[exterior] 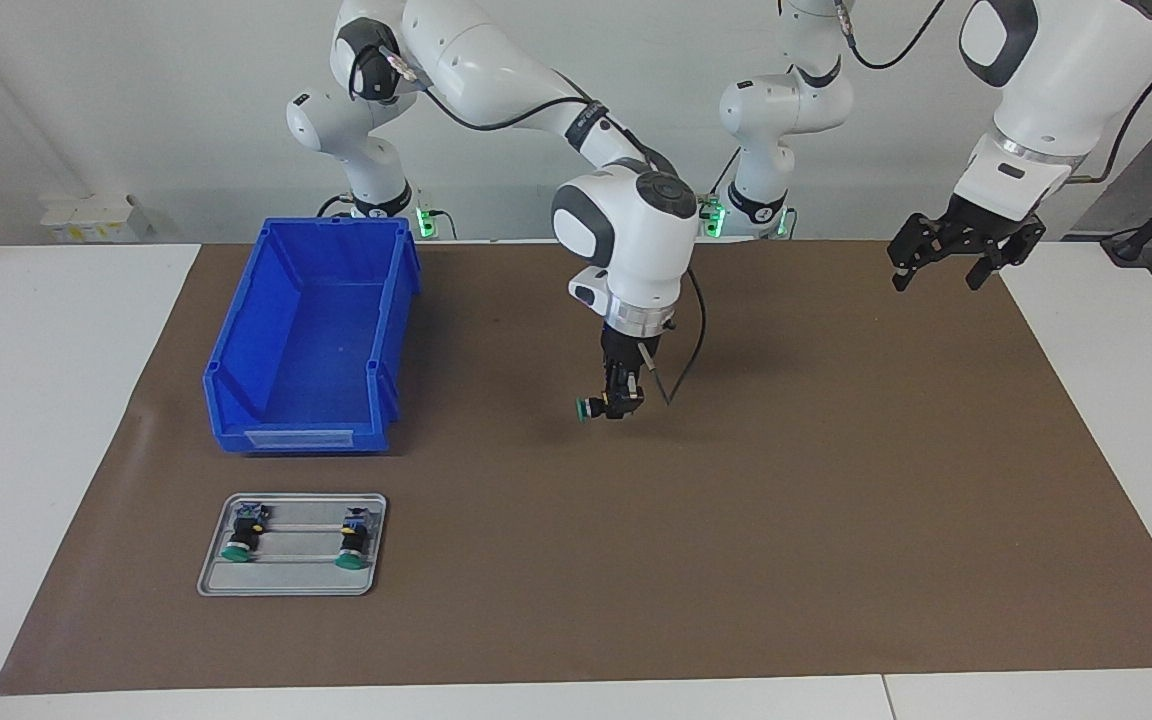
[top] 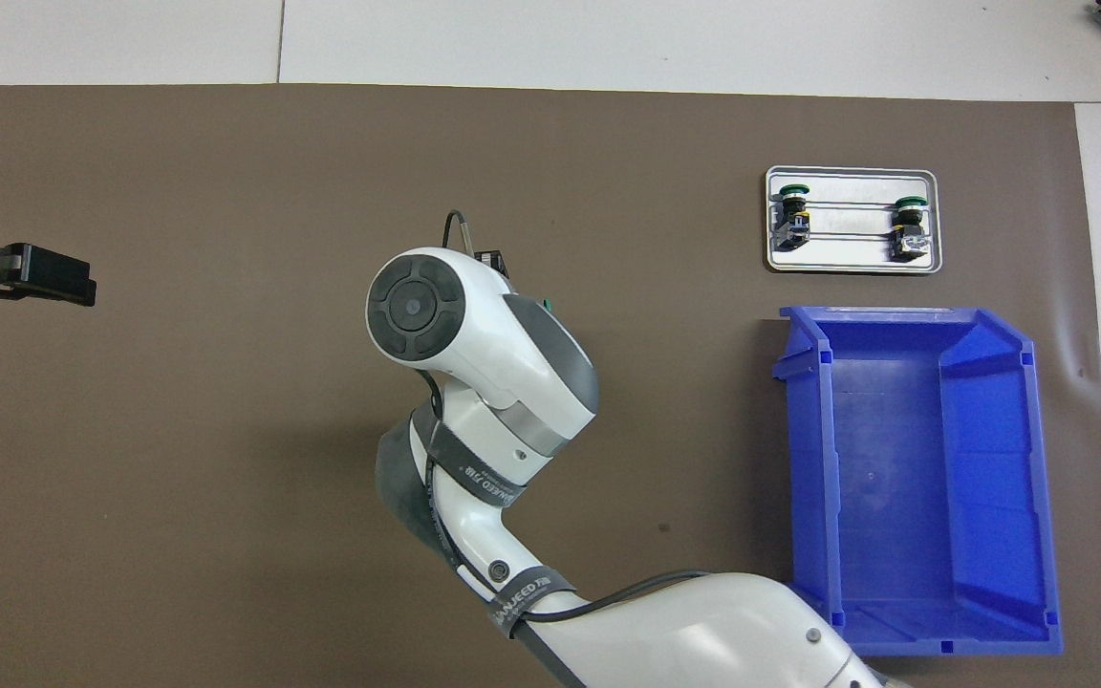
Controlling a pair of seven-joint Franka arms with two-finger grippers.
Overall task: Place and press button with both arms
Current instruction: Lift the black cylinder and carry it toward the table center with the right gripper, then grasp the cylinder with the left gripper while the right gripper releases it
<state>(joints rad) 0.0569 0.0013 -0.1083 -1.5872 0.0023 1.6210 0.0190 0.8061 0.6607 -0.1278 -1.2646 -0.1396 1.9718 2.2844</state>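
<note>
Over the brown mat's middle, right tool (exterior: 622, 404) clamps the button (exterior: 589, 407), cap sideways; left tool (exterior: 964, 255) wide

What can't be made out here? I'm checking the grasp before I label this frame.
- Overhead view: the right gripper is hidden under its own wrist; only a sliver of the held button shows.
- Facing view: how its fingers sit on the button's body is too small to tell.
- Overhead view: the left gripper, waiting open over the mat's edge, is cut off by the picture's edge.
- Both views: details of the two buttons on the tray are too small.
</note>
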